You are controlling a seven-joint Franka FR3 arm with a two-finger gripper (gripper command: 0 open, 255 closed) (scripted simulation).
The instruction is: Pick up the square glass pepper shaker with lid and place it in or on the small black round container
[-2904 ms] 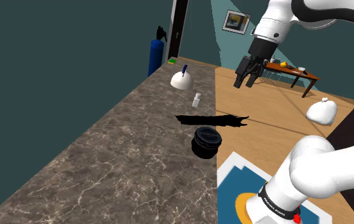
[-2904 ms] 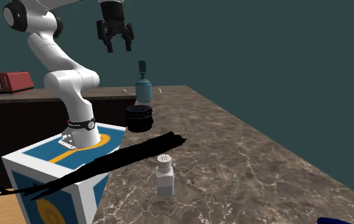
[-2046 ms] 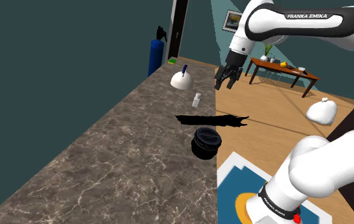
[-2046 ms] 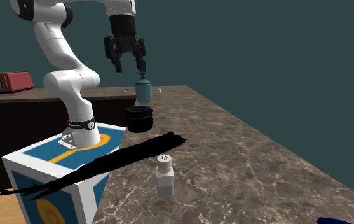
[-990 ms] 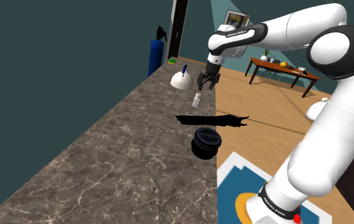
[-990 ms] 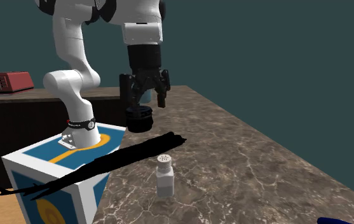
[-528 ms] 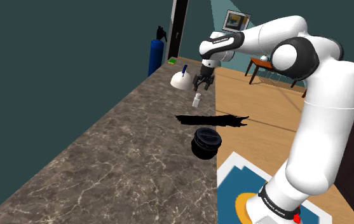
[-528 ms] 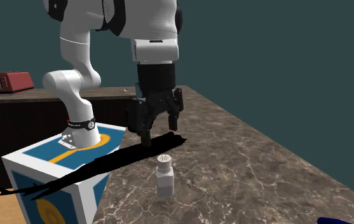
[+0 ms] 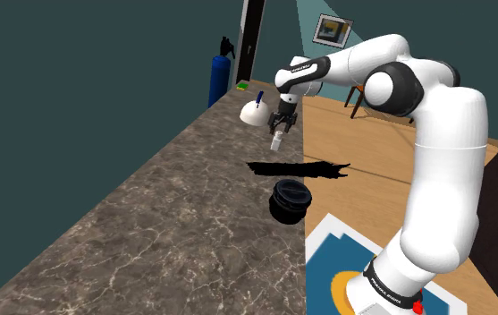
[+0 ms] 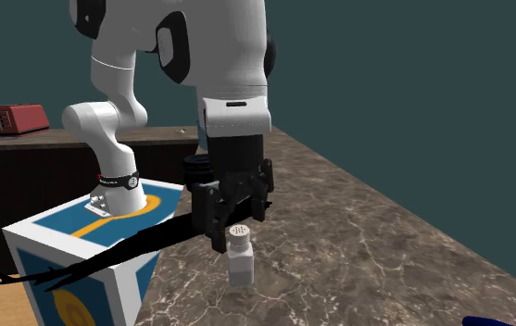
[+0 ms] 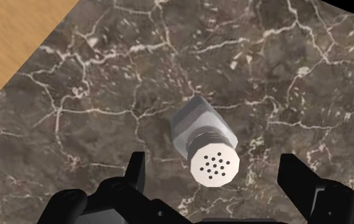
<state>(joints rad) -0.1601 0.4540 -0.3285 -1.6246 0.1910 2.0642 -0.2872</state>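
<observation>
Fingers [image 11: 137,172] lowered, now straddling shaker [image 11: 206,143], spread, not touching.

Dim, even light; one jagged black object [image 9: 296,167] lies across the marbled counter [image 9: 148,233].

We log 1 dark veined marble countertop [image 9: 148,215]. At its far end stand 1 blue canister [image 9: 217,79], 1 small green item [image 9: 242,86] and 1 white dome [image 9: 252,114] with a blue knob. A framed picture [image 9: 332,30] hangs beyond. 1 red box [image 10: 12,119] sits on a dark counter.
</observation>
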